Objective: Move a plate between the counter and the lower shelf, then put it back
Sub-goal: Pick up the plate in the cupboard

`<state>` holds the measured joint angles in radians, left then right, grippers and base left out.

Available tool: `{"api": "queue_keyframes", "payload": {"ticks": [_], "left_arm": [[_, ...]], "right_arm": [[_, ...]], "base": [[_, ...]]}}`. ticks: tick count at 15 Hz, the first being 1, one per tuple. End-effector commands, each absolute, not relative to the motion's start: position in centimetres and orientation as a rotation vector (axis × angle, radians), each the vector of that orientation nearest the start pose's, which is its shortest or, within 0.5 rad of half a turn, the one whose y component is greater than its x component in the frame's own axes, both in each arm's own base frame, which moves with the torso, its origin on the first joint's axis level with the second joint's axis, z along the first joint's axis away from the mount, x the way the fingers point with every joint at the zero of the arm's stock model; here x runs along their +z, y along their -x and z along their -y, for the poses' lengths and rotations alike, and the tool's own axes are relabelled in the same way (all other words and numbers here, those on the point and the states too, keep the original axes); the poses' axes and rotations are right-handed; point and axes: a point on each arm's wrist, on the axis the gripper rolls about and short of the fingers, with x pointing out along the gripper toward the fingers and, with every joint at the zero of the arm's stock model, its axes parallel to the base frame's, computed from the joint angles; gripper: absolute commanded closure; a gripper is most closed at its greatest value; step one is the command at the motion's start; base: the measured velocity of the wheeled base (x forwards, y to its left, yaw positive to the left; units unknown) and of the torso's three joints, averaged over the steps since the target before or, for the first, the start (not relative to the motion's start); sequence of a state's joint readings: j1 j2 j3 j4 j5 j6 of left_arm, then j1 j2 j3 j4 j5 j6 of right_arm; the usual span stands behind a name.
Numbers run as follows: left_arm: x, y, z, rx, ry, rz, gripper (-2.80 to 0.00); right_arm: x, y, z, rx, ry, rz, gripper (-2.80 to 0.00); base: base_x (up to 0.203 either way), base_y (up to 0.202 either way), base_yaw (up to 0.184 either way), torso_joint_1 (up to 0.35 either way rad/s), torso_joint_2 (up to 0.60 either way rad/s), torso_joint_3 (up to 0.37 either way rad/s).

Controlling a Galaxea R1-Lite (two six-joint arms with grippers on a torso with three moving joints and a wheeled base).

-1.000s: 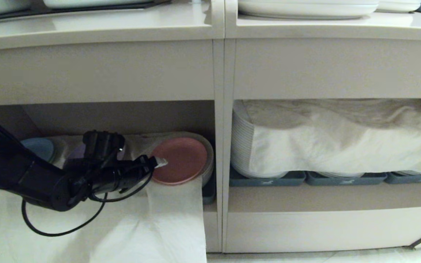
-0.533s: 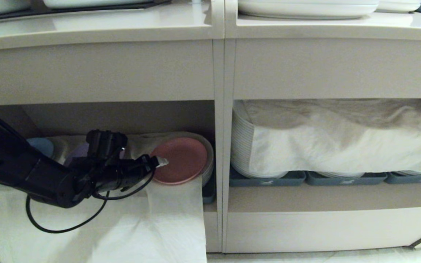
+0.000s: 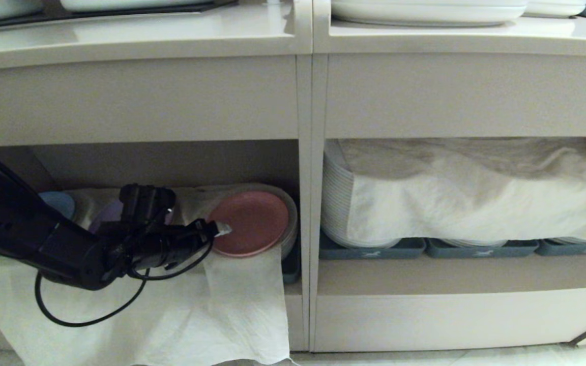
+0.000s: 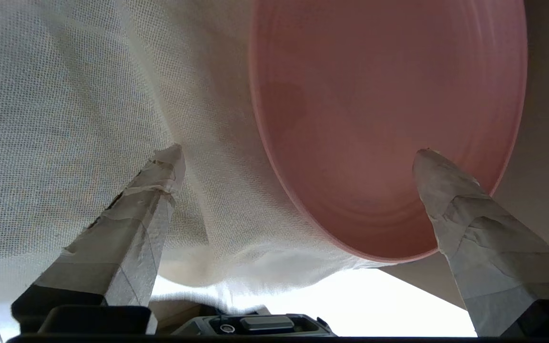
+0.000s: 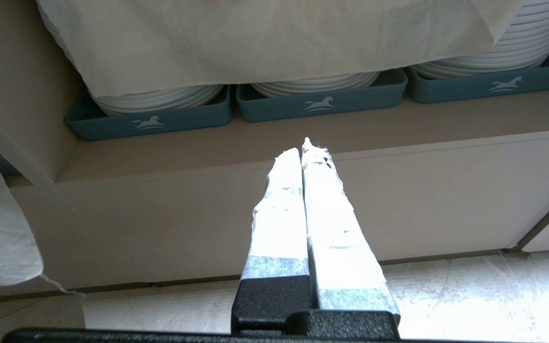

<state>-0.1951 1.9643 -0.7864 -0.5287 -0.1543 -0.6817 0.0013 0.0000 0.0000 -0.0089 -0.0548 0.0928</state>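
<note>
Pink plate: a small round plate [image 3: 250, 222] sits on top of a short stack at the right end of the lower shelf [image 3: 293, 287], close to the upright divider [image 3: 305, 203]; its rim reaches toward the shelf's front edge.
Cloth: a white cloth [image 3: 181, 305] lies under and beside the plate and hangs down over the shelf's front edge.
Left gripper: the left gripper [image 3: 220, 230] reaches into the shelf from the left at the plate's left rim. In the wrist view its taped fingers [image 4: 150, 190] stand wide apart, one over the cloth, the other in front of the pink plate; whether either one touches the plate cannot be told. Nothing is clamped.
Right gripper: the right gripper [image 5: 307, 147] hangs low in front of the neighbouring cubby, fingers pressed together, holding nothing.
Neighbouring cubby: stacks of white plates [image 3: 339, 203] under a second cloth, in grey-blue trays [image 5: 322, 102].
Surface: the beige counter [image 3: 171, 35] runs along the top, carrying white dishes near its back edge.
</note>
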Motion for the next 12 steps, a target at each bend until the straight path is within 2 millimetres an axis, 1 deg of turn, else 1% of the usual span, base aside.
{"api": "queue_keyframes", "payload": {"ticks": [1,10,12], "left_arm": [[8.21,-32.64,6.74,-0.099,0.642,-0.74,-2.8],[7.85,-32.84,6.78,-0.096,0.639,-0.749,-2.8],[7.52,-32.81,6.71,-0.106,0.591,-0.755,-2.8]], "right_arm": [[7.64,2.28,0.13,-0.053,-0.094,0.012,0.0],[7.64,2.28,0.13,-0.053,-0.094,0.012,0.0],[7.64,2.28,0.13,-0.053,-0.094,0.012,0.0]], "base": [[0.0,0.0,0.0,0.0,0.0,0.0],[0.0,0.0,0.0,0.0,0.0,0.0],[0.0,0.0,0.0,0.0,0.0,0.0]]}}
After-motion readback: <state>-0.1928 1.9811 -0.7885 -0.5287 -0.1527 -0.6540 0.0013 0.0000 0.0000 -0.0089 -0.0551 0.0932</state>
